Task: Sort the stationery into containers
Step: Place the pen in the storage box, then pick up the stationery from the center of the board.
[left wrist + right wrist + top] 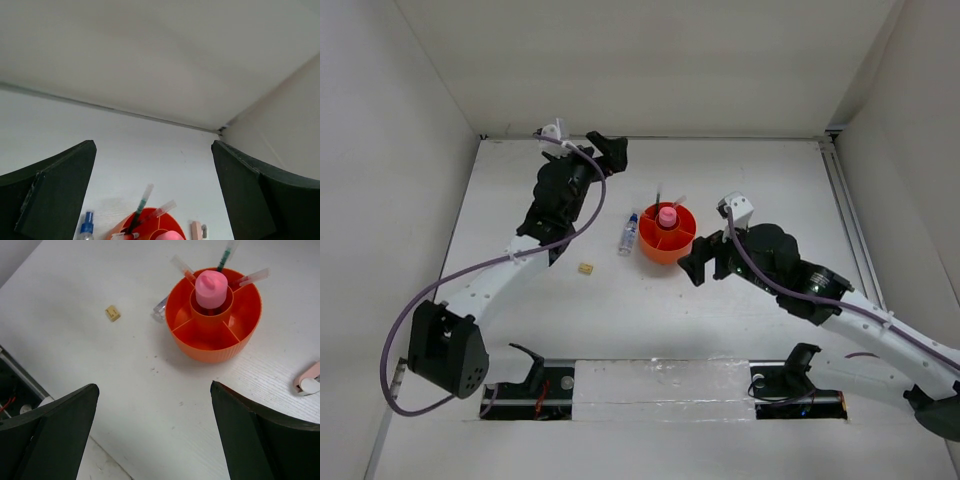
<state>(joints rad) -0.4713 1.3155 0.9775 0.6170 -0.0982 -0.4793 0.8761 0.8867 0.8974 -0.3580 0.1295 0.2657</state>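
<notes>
The orange organiser [668, 240] stands mid-table, with the pink tube [667, 215] upright in its central cup and thin pens [661, 196] leaning out of the far compartments. The clear blue-capped bottle [628, 234] lies just left of it. A yellow eraser [585, 268] lies further left and nearer. My left gripper [613, 148] is open and empty, raised behind and left of the organiser [145, 227]. My right gripper [695, 268] is open and empty, just near-right of the organiser [210, 351]. The right wrist view shows the tube [212, 287], eraser [113, 313] and pens [252, 277].
A small pink-and-white item [307, 382] lies on the table right of the organiser; it also shows in the left wrist view [197, 231]. White walls enclose the table on three sides. A metal rail [850, 230] runs along the right edge.
</notes>
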